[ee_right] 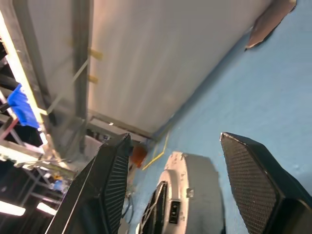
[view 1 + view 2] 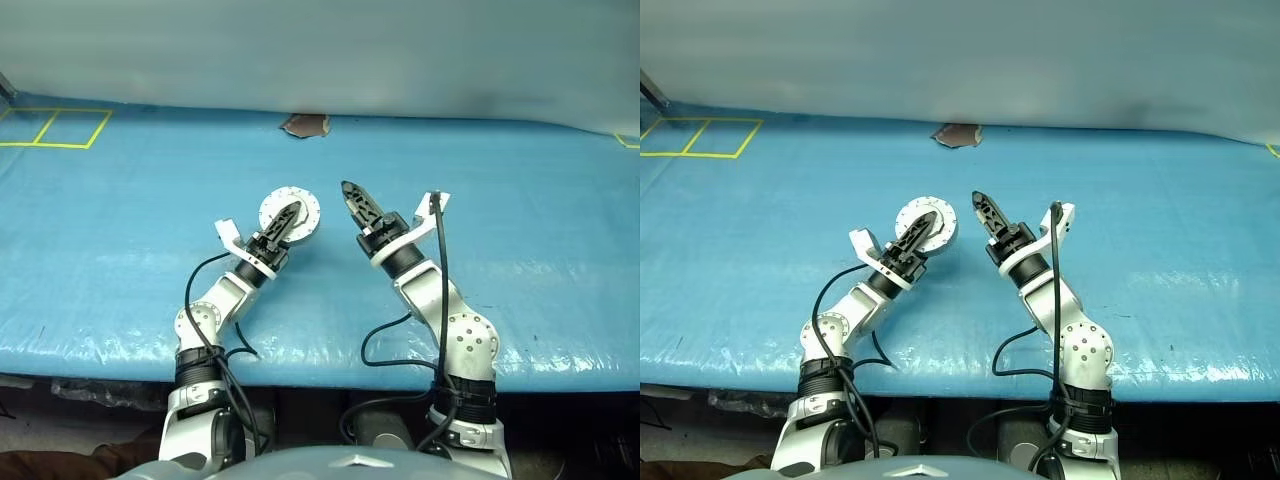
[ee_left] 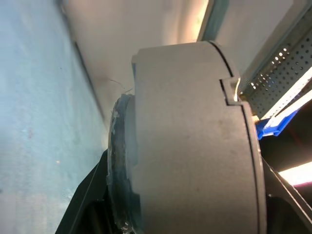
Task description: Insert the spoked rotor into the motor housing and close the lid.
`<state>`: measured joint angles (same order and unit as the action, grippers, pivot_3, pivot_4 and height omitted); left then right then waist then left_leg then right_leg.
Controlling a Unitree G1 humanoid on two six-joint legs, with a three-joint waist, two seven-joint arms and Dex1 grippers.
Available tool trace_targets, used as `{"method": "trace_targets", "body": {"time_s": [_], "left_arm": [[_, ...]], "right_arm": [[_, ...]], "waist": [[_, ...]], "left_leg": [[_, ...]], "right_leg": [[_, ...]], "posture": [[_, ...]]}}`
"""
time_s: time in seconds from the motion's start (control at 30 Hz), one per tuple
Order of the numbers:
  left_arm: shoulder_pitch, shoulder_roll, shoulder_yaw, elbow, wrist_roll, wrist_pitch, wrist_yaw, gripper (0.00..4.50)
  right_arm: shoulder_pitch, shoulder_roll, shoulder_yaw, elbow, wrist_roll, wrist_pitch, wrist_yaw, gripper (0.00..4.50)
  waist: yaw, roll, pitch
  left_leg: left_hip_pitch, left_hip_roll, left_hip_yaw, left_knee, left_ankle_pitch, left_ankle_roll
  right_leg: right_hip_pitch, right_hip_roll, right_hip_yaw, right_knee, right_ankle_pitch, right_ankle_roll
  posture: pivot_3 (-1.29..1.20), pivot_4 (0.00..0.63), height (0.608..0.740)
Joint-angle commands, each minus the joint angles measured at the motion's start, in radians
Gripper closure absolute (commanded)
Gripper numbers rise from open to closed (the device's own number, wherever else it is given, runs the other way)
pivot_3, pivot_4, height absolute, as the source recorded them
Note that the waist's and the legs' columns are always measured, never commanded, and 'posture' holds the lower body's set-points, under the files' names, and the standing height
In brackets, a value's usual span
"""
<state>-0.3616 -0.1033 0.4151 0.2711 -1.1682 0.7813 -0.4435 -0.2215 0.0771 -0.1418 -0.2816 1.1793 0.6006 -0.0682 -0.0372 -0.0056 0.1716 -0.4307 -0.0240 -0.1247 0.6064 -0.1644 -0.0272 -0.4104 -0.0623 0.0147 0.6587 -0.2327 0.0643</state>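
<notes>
The round silver metal motor housing [image 2: 290,215], with its lid on, sits a little left of the middle of the picture. The left pincer [image 2: 284,222] is clamped on it. The right pincer [image 2: 358,204], just right of it, stands wide and holds nothing.

We reach both arms forward, forearms angled inward. Our left pincer [image 2: 283,222] grips a round part; our right pincer [image 1: 170,161] stands beside it with fingers spread, holding nothing.
</notes>
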Motion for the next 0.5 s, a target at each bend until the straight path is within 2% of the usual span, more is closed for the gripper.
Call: {"method": "trace_targets", "body": {"time_s": [0.03, 0.13, 0.3, 0.5], "left_arm": [[-0.059, -0.012, 0.074, -0.006, 0.048, -0.195, 0.076, 1.93], [-0.102, -0.009, 0.124, 0.023, 0.119, -0.356, 0.183, 1.93], [-0.156, 0.001, 0.157, 0.077, 0.185, -0.486, 0.276, 1.93], [-0.184, 0.015, 0.153, 0.125, 0.249, -0.553, 0.329, 1.93]], "right_arm": [[-0.006, 0.009, -0.015, -0.019, -0.021, -0.032, -0.007, 1.37], [0.007, 0.007, -0.022, -0.023, -0.019, -0.029, -0.009, 1.37], [0.013, 0.015, -0.007, -0.019, -0.024, -0.018, -0.015, 1.37], [0.007, 0.009, -0.003, -0.010, -0.028, -0.008, -0.017, 1.37]], "waist": [[0.000, 0.000, 0.000], [0.000, -0.001, 0.001], [0.006, -0.002, 0.001], [0.010, -0.003, 0.002]], "left_leg": [[0.000, 0.000, 0.000, 0.000, 0.000, 0.000], [0.000, 0.000, 0.000, 0.000, 0.000, 0.000], [-0.001, 0.000, 0.000, 0.000, 0.000, 0.000], [-0.002, -0.001, 0.000, 0.002, 0.000, 0.001]], "right_leg": [[0.000, 0.000, 0.000, 0.000, 0.000, 0.000], [0.000, 0.000, 0.000, 0.000, 0.001, -0.001], [0.000, 0.000, 0.000, -0.001, 0.004, 0.004], [0.000, 0.000, 0.000, -0.002, 0.005, 0.007]], "posture": [[0.00, 0.150, 0.740], [0.00, 0.150, 0.740], [0.00, 0.150, 0.740], [0.00, 0.150, 0.740]]}}
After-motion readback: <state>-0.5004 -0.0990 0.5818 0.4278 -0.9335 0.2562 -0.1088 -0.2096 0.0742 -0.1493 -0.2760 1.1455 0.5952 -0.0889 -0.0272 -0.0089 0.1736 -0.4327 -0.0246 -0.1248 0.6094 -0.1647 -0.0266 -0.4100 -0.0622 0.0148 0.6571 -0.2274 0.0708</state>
